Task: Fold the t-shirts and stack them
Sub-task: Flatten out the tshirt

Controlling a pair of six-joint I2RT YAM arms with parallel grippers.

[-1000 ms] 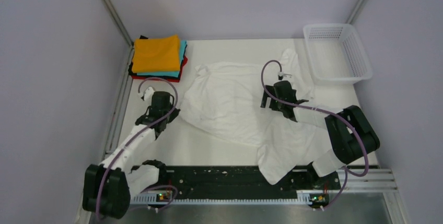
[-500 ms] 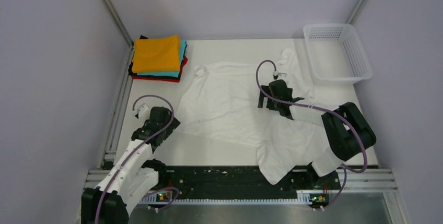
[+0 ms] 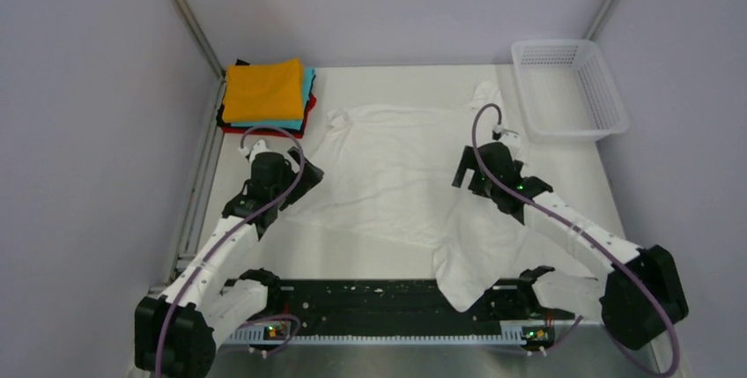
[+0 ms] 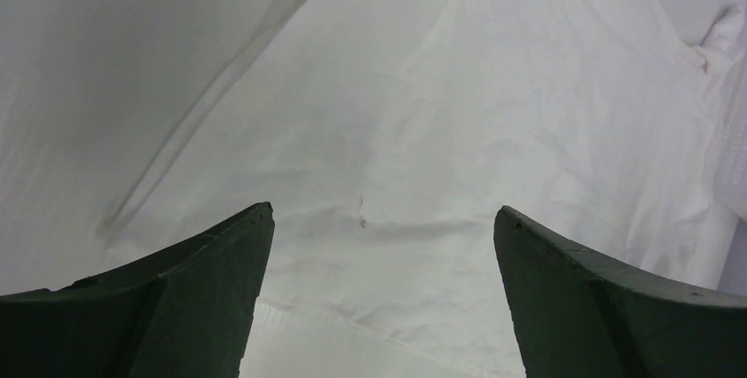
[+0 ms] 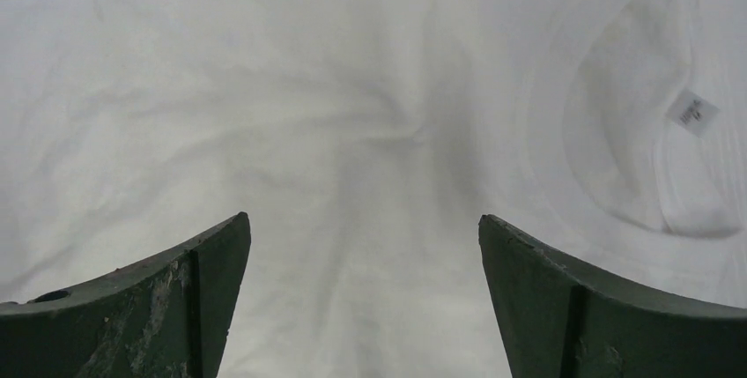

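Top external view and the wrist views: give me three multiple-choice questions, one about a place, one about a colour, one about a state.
1. Where on the white table is the stack of folded cotton t-shirts? A far left corner; B near right corner; C centre.
2. What colour is the top folded t-shirt of the stack? A teal; B orange; C black.
3. How is the left gripper? A open over the large wrinkled white cotton t-shirt; B shut on it; C shut on the stack.
Answers: 1 A, the stack lies by the far left corner post. 2 B, orange covers the stack's top. 3 A, the left wrist view shows the fingers apart with nothing between them.
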